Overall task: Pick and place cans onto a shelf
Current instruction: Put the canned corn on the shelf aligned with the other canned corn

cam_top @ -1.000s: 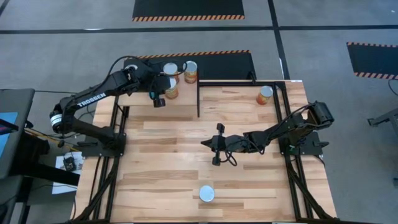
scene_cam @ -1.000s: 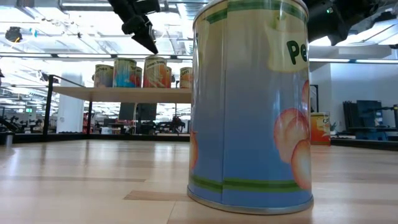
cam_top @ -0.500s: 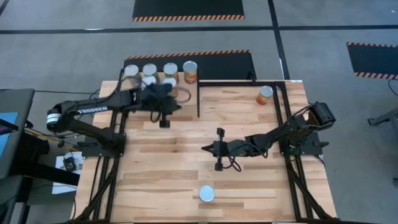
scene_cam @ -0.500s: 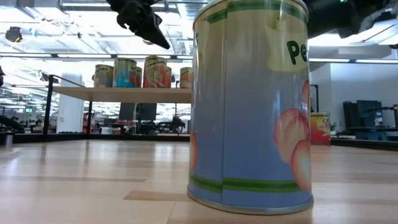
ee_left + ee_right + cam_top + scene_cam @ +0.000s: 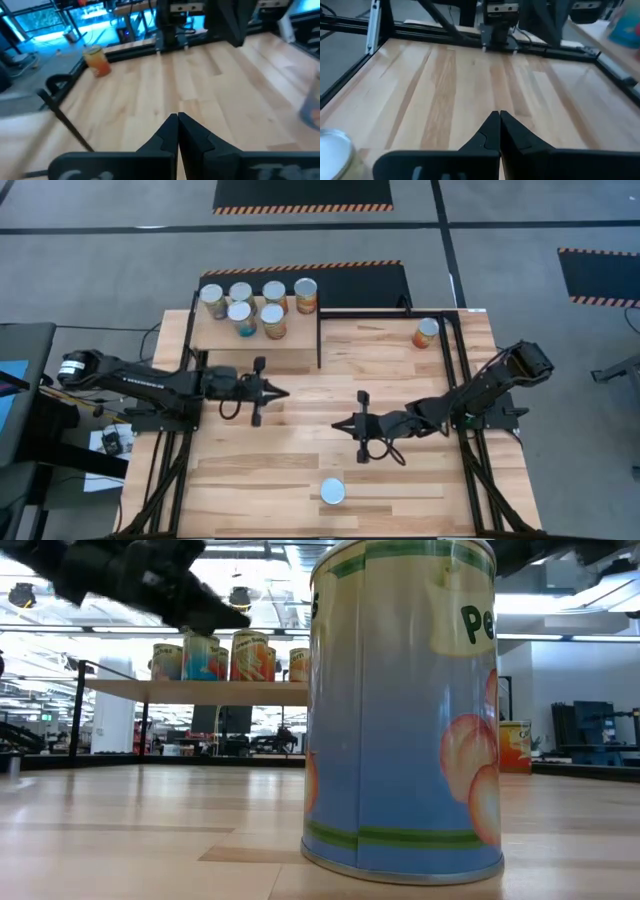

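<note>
Several cans (image 5: pixel 273 320) stand upright on the light-wood shelf (image 5: pixel 300 345) at the table's far left; they also show in the low view (image 5: pixel 250 655). One orange can (image 5: pixel 426 332) stands on the table at the far right. A blue-labelled can (image 5: pixel 332 492) stands near the front edge and fills the low view (image 5: pixel 405 710). My left gripper (image 5: pixel 282 391) is shut and empty, lying level just in front of the shelf and pointing right. My right gripper (image 5: pixel 338 425) is shut and empty over the table's middle, pointing left, on the far side of the blue can.
The shelf's black frame posts (image 5: pixel 319 340) stand at its right edge. Black frame rails (image 5: pixel 460 370) run along the table's sides. Bare plank tabletop (image 5: pixel 300 450) lies between the two grippers and the near can.
My left gripper has come away from the cans on the shelf, gone toward the table's near edge and down, and now lies level in front of the shelf. The cans on the shelf stay upright. My right gripper has shifted a little toward the near edge.
</note>
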